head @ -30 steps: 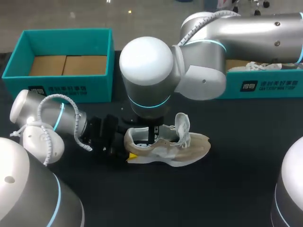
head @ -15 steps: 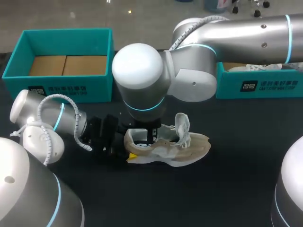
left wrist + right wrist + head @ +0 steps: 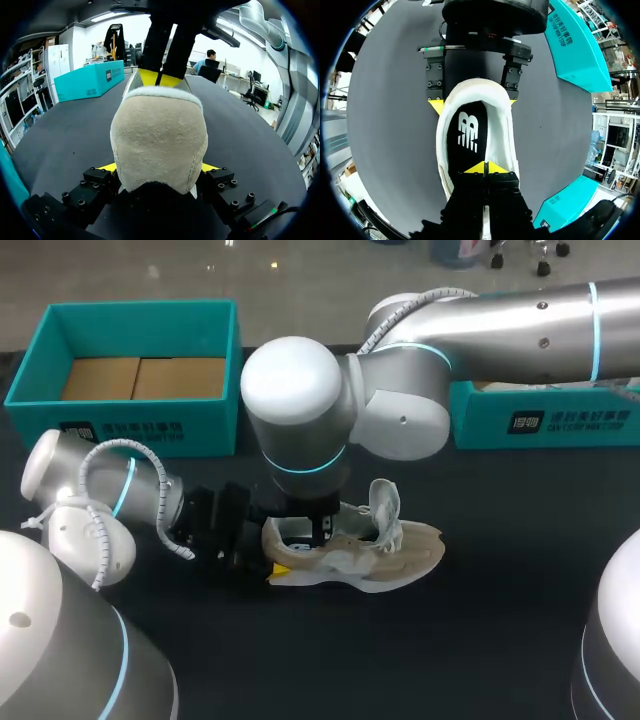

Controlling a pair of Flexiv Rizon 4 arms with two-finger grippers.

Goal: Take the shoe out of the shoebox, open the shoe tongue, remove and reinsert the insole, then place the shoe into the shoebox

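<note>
Beige shoe (image 3: 355,555), heel clamped in the left gripper (image 3: 159,167) for steadiness; right gripper (image 3: 484,167), tips together, sits inside on the black insole (image 3: 470,135), likely to pull it.

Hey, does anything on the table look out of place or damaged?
Nothing stands out. The shoe sits upright on the table, heel clamped by the left gripper; its tongue stands pulled open and the insole lies flat inside, under the closed right gripper.
</note>
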